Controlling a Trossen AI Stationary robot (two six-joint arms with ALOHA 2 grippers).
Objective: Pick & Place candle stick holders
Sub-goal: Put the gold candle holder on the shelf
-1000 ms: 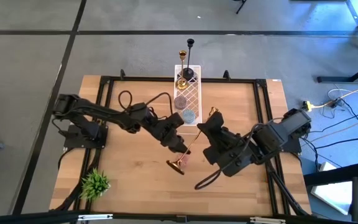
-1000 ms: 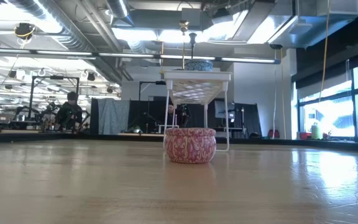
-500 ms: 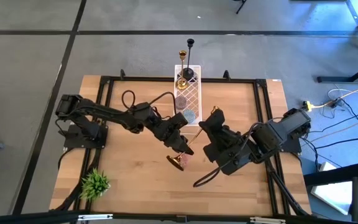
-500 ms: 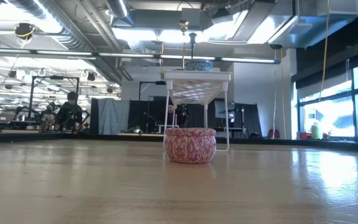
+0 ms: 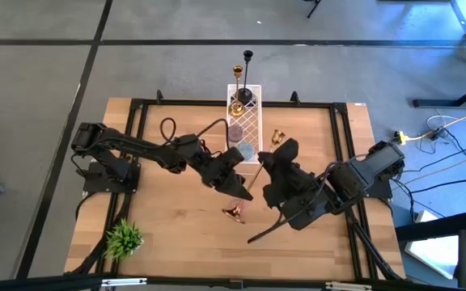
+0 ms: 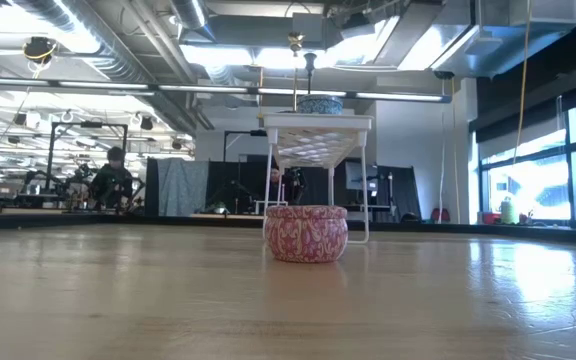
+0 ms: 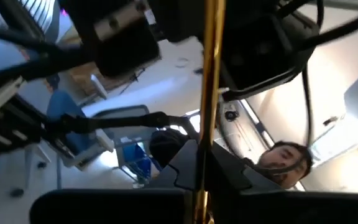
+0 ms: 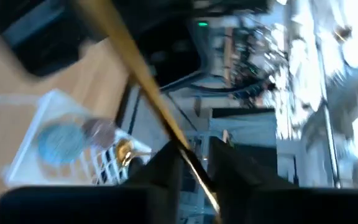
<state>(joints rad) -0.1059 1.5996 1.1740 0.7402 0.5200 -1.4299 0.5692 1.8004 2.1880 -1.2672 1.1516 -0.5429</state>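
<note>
Gold candle stick holder (image 5: 249, 188) tilted above table (image 5: 168, 234) centre, base low, left gripper (image 5: 237, 185) clamped on lower stem, right gripper (image 5: 270, 159) letting go of upper stem, white rack (image 5: 252, 121) behind with black holder (image 5: 247, 77) and gold holder (image 5: 238, 87)

- A white lattice stand (image 5: 246, 121) sits at the table's far middle edge, with a blue-grey round tin (image 6: 320, 104) on top.
- A pink patterned tin (image 6: 305, 233) rests on the wooden table (image 5: 168, 218).
- A green plant tuft (image 5: 124, 238) occupies the near left corner.
- A person (image 6: 111, 180) sits in the room beyond.
</note>
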